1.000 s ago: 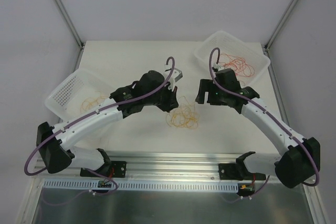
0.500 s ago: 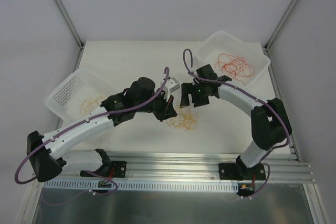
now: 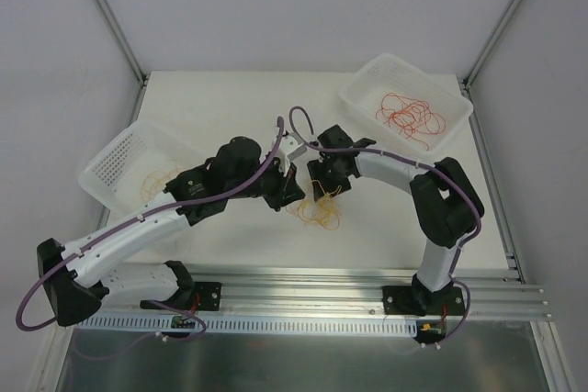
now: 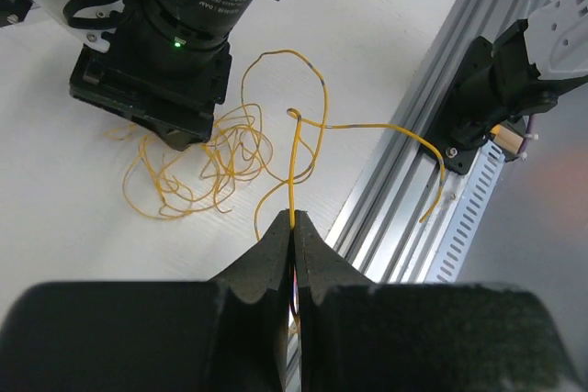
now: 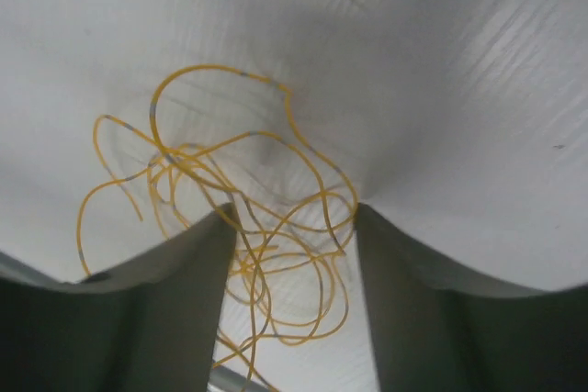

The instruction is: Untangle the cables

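A tangle of thin yellow-orange cables (image 3: 317, 211) lies on the white table in front of both grippers. My left gripper (image 3: 290, 194) is at the tangle's left edge. In the left wrist view it (image 4: 294, 219) is shut on one yellow strand (image 4: 294, 167) that runs up from the fingertips towards the tangle (image 4: 197, 172). My right gripper (image 3: 327, 190) is low over the tangle's far side. In the right wrist view it (image 5: 294, 218) is open, with the loops (image 5: 276, 254) lying between its fingers (image 5: 175, 300).
A white basket (image 3: 110, 164) at the left holds yellow-orange loops (image 3: 163, 181). A white basket (image 3: 369, 80) at the back right holds red-orange loops (image 3: 412, 115). An aluminium rail (image 3: 312, 280) runs along the table's front edge, also in the left wrist view (image 4: 404, 181).
My right arm has swung left from beside the right basket down onto the tangle. My left gripper has shifted a little left and nearer with its strand.
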Robot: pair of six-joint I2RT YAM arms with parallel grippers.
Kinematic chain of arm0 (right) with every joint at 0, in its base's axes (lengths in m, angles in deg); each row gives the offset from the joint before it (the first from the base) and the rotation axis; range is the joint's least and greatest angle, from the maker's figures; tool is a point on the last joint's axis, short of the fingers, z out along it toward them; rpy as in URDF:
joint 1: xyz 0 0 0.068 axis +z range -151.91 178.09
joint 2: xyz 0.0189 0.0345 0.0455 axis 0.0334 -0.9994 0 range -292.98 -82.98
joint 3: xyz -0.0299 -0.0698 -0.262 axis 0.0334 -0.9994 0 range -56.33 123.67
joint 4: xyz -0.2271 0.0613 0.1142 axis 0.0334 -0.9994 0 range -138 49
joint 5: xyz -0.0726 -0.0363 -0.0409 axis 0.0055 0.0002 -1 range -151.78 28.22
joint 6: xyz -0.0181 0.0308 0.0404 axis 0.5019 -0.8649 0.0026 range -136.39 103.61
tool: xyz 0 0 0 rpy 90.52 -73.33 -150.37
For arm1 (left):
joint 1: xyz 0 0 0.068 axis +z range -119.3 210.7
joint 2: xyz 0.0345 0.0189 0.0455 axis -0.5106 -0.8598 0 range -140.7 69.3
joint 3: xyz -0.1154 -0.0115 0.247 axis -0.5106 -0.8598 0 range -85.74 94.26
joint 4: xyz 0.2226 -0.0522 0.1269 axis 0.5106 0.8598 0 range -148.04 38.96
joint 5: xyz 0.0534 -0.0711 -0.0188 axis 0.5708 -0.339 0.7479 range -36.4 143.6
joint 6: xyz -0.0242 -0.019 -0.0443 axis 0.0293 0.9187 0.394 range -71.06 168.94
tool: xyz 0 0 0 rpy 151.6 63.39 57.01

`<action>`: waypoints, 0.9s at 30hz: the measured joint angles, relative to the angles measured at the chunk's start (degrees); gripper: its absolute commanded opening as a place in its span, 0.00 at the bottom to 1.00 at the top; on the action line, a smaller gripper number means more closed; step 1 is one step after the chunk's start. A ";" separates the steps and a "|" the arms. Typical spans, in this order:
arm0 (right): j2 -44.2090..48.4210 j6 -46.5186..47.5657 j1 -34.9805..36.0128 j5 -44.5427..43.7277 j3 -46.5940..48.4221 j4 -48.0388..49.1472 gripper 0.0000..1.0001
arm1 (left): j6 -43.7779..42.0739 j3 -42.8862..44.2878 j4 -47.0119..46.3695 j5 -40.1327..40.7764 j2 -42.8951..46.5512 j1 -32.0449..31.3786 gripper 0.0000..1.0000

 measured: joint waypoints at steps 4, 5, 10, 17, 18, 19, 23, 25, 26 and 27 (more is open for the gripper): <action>-0.15 -0.50 0.87 -6.80 0.20 -0.39 0.20 | 0.00 0.02 -0.02 1.07 1.27 0.83 0.00; -0.15 -0.61 0.90 -8.44 0.15 -0.46 0.10 | 0.02 0.07 -0.02 1.51 1.66 1.33 0.00; 1.07 -1.01 -1.81 -12.98 -1.66 -0.72 0.01 | 0.83 0.17 -0.02 2.56 3.82 8.74 0.00; 13.03 -2.64 -16.20 -14.56 -8.07 -4.24 0.01 | 5.38 0.39 0.66 6.43 8.33 30.10 0.00; 15.04 -2.80 -17.97 -14.80 -8.55 -4.72 0.01 | 6.34 0.59 0.87 6.97 8.83 32.83 0.00; 17.18 -2.99 -19.61 -14.93 -8.87 -5.44 0.01 | 7.41 1.03 1.14 8.24 9.27 36.39 0.00; 24.96 -4.28 -23.89 -14.75 -9.16 -8.48 0.01 | 10.88 4.35 3.08 13.16 9.70 46.53 0.00; 27.54 -5.35 -25.81 -13.92 -9.16 -9.86 0.00 | 11.54 6.95 4.52 16.55 9.31 49.03 0.00; 28.39 -5.75 -26.67 -13.70 -9.16 -10.43 0.00 | 11.76 8.35 5.07 18.29 8.92 49.66 0.00; 29.35 -6.16 -27.65 -13.25 -9.16 -11.04 0.01 | 11.82 9.73 5.49 19.89 8.46 49.94 0.00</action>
